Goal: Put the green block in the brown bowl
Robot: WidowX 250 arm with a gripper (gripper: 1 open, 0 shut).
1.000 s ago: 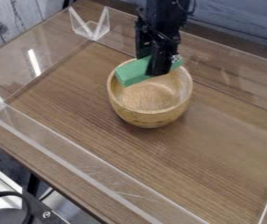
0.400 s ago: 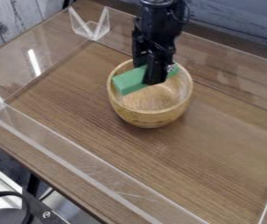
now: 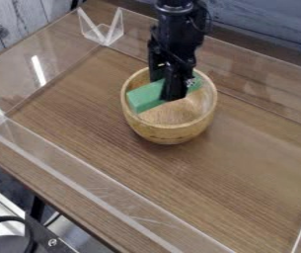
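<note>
I am pinching the block (image 3: 147,95) around its middle with my gripper (image 3: 174,91), tilting into the bowl (image 3: 170,121); it seems light, stiff, easy to release.

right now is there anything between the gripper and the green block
Nothing. In the camera view the gripper is shut on the green block, holding it tilted over the brown bowl.
</note>
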